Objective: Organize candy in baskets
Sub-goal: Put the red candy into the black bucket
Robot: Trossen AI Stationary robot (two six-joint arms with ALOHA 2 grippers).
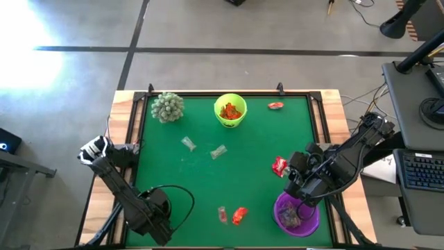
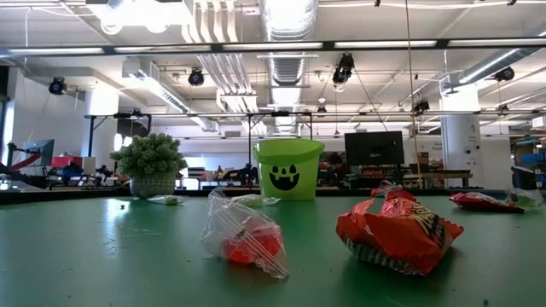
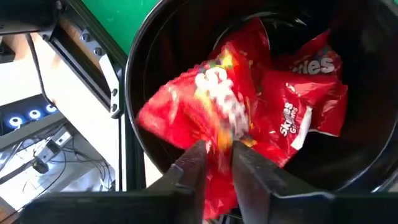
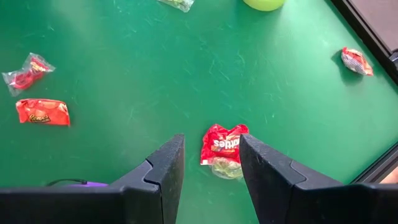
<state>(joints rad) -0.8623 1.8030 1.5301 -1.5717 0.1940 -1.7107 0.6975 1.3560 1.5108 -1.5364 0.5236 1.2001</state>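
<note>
My left gripper (image 3: 219, 163) points down into the black basket (image 3: 348, 155), which stands at the table's near left corner (image 1: 189, 205). It is shut on a red candy packet (image 3: 186, 106), and more red packets (image 3: 311, 93) lie in the basket. My right gripper (image 4: 211, 165) hangs part open above the mat, just beyond the purple basket (image 1: 297, 217), with nothing between its fingers. A red packet (image 4: 222, 144) lies on the mat below it. The lime green basket (image 1: 230, 111) at the far middle holds orange candy. My left gripper has the red packet's near edge (image 3: 217, 143) between its two fingers, which stand only a little apart and come from above, pointing down. The rest of the packet spreads out beyond the fingertips inside the black basket, over the other red packets.
A spiky pale-green plant (image 1: 167, 107) stands at the far left. Loose candy lies on the green mat: clear packets (image 1: 188, 143) (image 1: 218, 151) (image 1: 222, 214), red ones (image 1: 275, 105) (image 1: 279, 165), and an orange-red one (image 1: 239, 215). A raised frame (image 1: 208, 94) rims the table.
</note>
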